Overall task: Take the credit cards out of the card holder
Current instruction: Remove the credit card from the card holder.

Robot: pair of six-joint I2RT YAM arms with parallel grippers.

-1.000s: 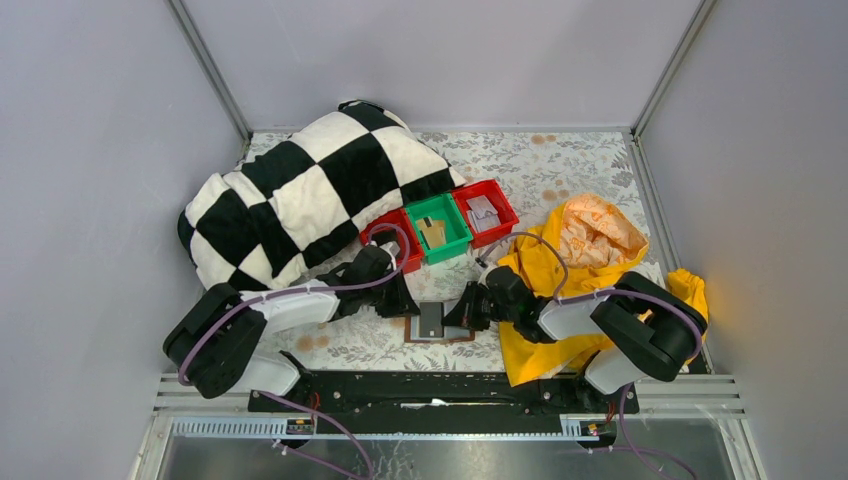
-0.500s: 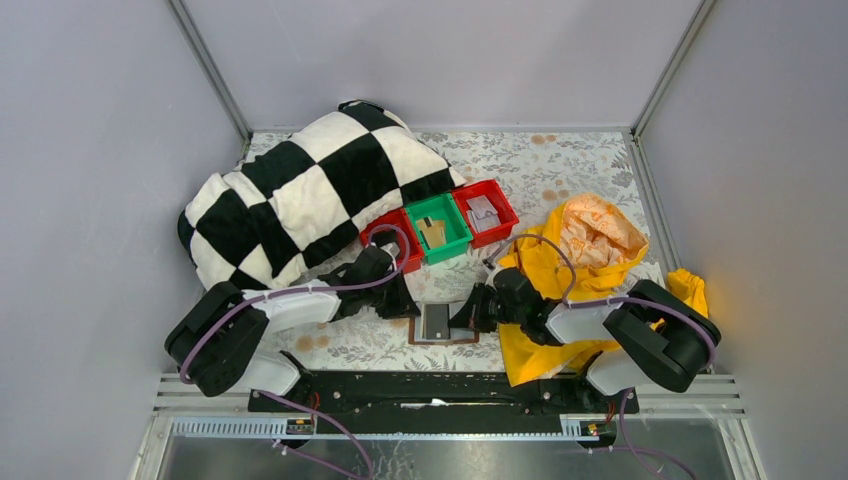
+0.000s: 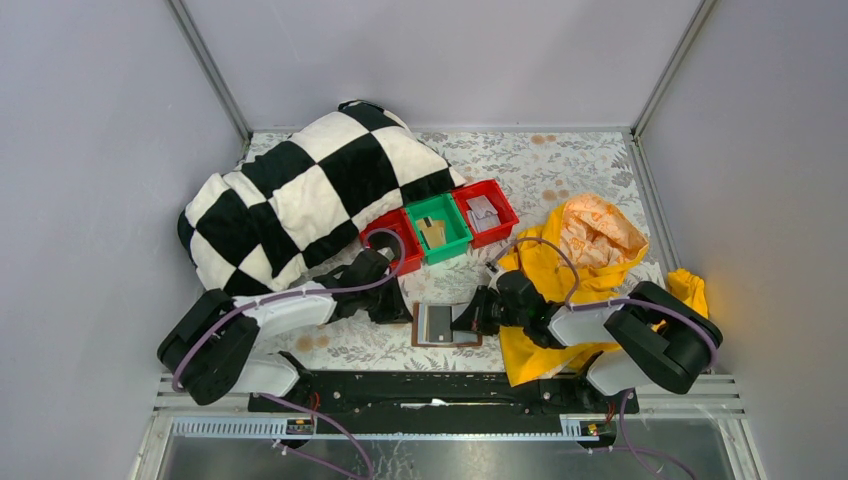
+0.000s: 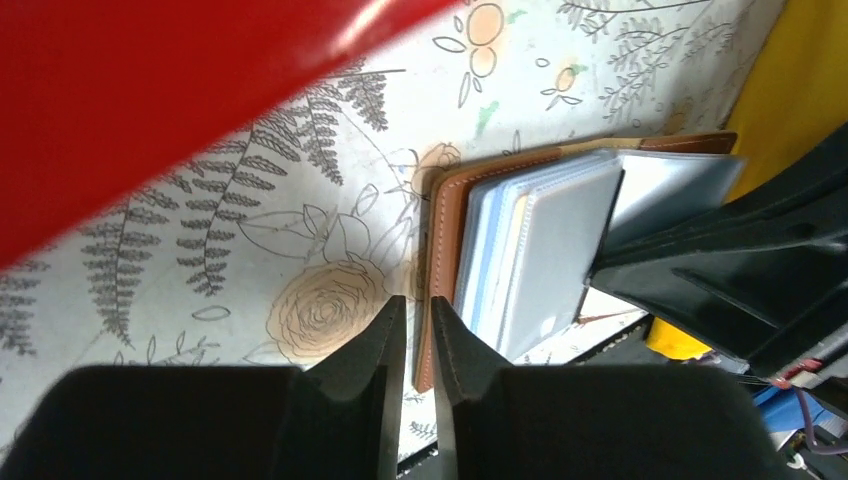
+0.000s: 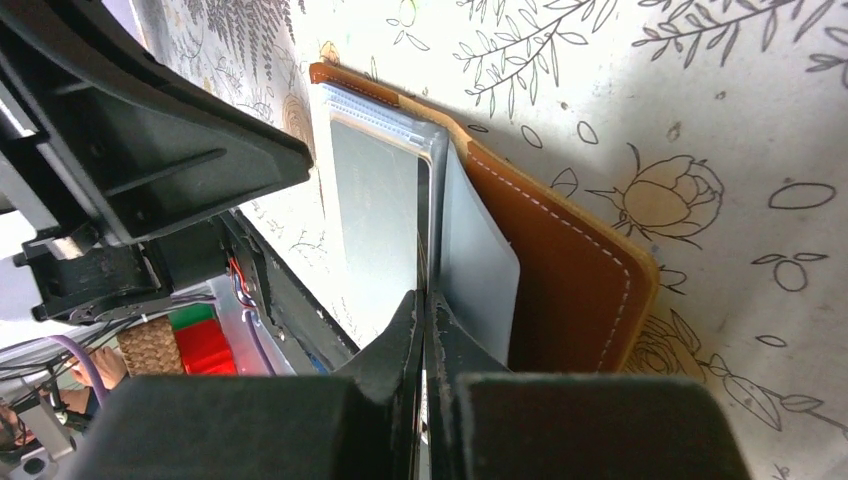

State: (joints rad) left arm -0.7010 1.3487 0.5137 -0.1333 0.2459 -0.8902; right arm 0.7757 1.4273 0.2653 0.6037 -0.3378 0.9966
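The holder [image 3: 445,325] lies open on the flowered cloth [image 3: 560,170], on the near side of the green bin [image 3: 437,228] and apart from it, brown cover down and pale pockets up, with both my grippers at its edges. My left gripper [image 4: 415,310], set at the bin's near left, holds its fingers a narrow slit apart with the holder's brown border in that slit, not grasping that edge. My right gripper [image 5: 423,300], set at the bin's near right, is clenched tight on a thin leaf [image 5: 421,220] that stands edge-on among the pockets. Whether that leaf is a card or a plastic sleeve I cannot tell. Just beside my right fingers a grey sheet [image 5: 480,270] lies flat over the brown cover, and on their other side a stitched clear pocket faces up. From my left wrist the pockets show as a fanned stack of pale sleeves. Tan cards [image 3: 432,232] lie inside the green bin. Red bins [image 3: 506,210] touch the green bin on either side. A checkered blanket [image 3: 300,190] is heaped to the bin's left, beside the nearer red bin. A yellow garment [image 3: 632,255] is bunched to the bin's right, partly under my right arm.
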